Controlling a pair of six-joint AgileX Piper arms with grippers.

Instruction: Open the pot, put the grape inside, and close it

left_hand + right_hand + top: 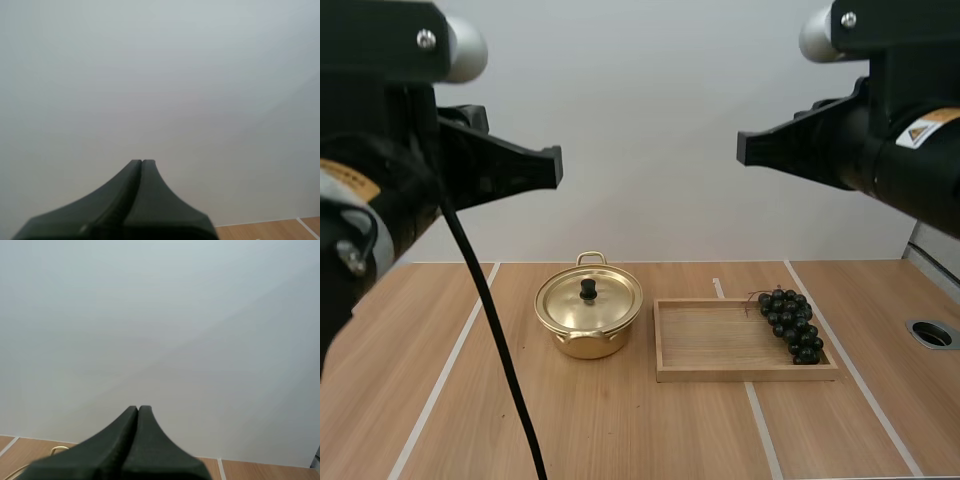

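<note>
Both left claw (558, 166) and right claw (741, 148) hover closed, seemingly well above grapes (790, 326)

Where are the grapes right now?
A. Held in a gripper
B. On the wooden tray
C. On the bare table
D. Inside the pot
B: the bunch of grapes lies at the right end of the wooden tray, beside the pot, whose lid is on.
</note>
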